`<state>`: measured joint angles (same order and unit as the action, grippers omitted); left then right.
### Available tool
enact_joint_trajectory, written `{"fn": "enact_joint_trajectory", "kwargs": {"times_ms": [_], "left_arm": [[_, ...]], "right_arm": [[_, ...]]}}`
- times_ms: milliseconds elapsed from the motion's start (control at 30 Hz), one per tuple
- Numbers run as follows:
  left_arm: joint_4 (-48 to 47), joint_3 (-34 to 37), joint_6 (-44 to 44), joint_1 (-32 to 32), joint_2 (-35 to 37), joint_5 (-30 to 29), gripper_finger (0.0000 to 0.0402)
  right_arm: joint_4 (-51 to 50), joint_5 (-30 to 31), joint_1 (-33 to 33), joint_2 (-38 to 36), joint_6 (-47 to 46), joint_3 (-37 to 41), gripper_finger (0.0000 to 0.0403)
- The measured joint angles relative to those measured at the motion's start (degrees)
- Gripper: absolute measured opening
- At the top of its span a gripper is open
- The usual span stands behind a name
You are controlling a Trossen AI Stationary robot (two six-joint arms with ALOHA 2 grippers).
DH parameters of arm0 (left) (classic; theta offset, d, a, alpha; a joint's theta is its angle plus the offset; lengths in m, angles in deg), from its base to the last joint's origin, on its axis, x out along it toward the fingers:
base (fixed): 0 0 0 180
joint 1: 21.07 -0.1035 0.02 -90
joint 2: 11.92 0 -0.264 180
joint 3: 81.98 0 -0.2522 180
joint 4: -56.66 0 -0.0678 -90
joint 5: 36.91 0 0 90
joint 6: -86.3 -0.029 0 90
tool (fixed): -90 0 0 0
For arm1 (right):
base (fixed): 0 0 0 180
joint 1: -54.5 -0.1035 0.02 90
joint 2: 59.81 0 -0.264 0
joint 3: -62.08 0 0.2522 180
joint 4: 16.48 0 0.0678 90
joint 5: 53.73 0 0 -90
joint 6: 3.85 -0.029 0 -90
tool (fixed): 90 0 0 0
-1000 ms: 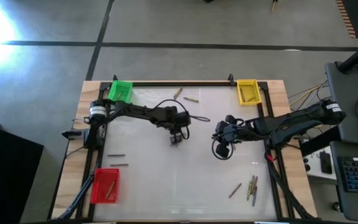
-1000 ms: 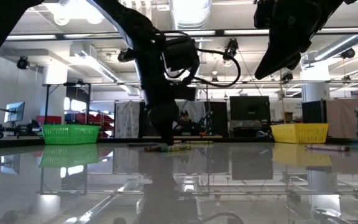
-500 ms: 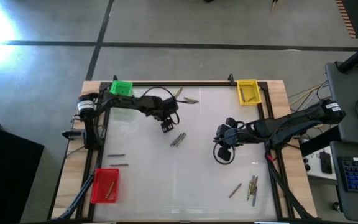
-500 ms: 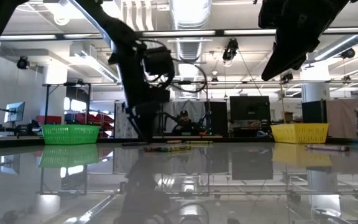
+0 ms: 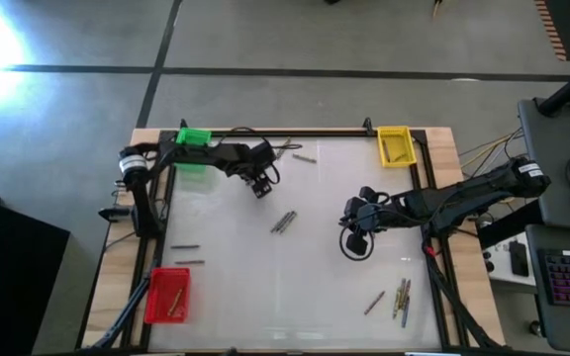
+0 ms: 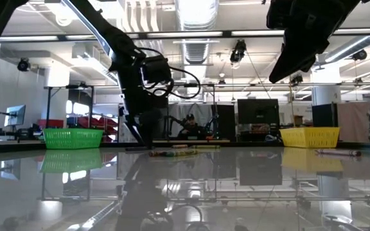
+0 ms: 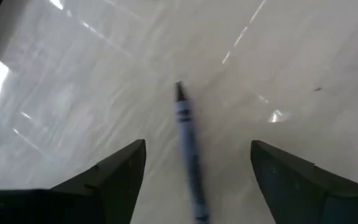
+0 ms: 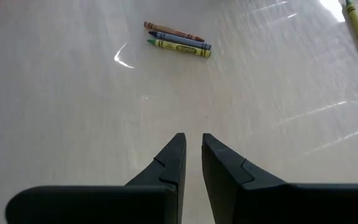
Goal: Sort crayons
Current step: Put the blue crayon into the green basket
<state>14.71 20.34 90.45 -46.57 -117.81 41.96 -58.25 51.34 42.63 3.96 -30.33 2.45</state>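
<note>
While the left gripper [image 5: 259, 184] hovers at about 11 o'clock of the table [image 5: 236, 297], its jaws stand wide apart with nothing between them; the left wrist view shows one blue crayon [image 7: 188, 149] lying on the surface between the two fingers [image 7: 114, 171], not gripped. Three crayons [image 5: 284, 222] lie side by side near table centre, at 4 o'clock from that gripper, seen also in the right wrist view as a brown, blue and green-yellow trio [image 8: 178, 39]. Two more crayons [image 5: 299, 154] at 12 o'clock near the far edge. Two loose ones [image 5: 187, 254] at 9 o'clock, above the red bin [image 5: 169, 295] at 7 o'clock, which has a crayon inside. Cluster of crayons [image 5: 395, 297] at 5 o'clock. Yellow bin [image 5: 394, 145] at 1 o'clock holds a crayon; green bin [image 5: 192, 140] at 11 o'clock. Right gripper [image 5: 355, 220] waits at 3 o'clock, jaws nearly closed, a thin gap, holding nothing.
</note>
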Motion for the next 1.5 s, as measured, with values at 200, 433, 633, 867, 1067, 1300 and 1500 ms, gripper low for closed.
{"fn": "enact_joint_trajectory", "kwargs": {"times_ms": [200,433,633,867,1067,1300,1500], "left_arm": [[2.41,2.99,-0.05,-2.38,0.30,5.67,0.0211],[4.68,6.50,-0.61,-2.29,0.52,6.44,0.0084],[3.08,5.76,0.52,-2.26,0.92,4.93,0.0012],[2.89,7.10,3.87,-2.97,10.48,-1.62,0.0018],[2.80,11.98,6.01,-6.92,23.57,-8.53,0.0003],[3.37,19.43,10.65,-15.27,34.89,-15.31,0.0002],[3.41,23.69,15.04,-19.39,35.84,-14.76,0.0030]], "right_arm": [[-0.02,0.00,0.00,0.00,0.02,0.00,0.0043],[0.00,0.02,0.00,0.00,0.04,0.00,0.0043],[0.06,0.04,0.00,0.02,0.07,-0.39,0.0043],[0.02,0.05,0.00,0.02,0.07,-0.41,0.0043],[-0.02,0.06,0.00,0.02,0.07,-0.24,0.0043],[0.12,0.07,0.00,0.02,0.07,-0.24,0.0043],[1.31,0.09,0.15,0.02,0.67,-0.35,0.0043]]}}
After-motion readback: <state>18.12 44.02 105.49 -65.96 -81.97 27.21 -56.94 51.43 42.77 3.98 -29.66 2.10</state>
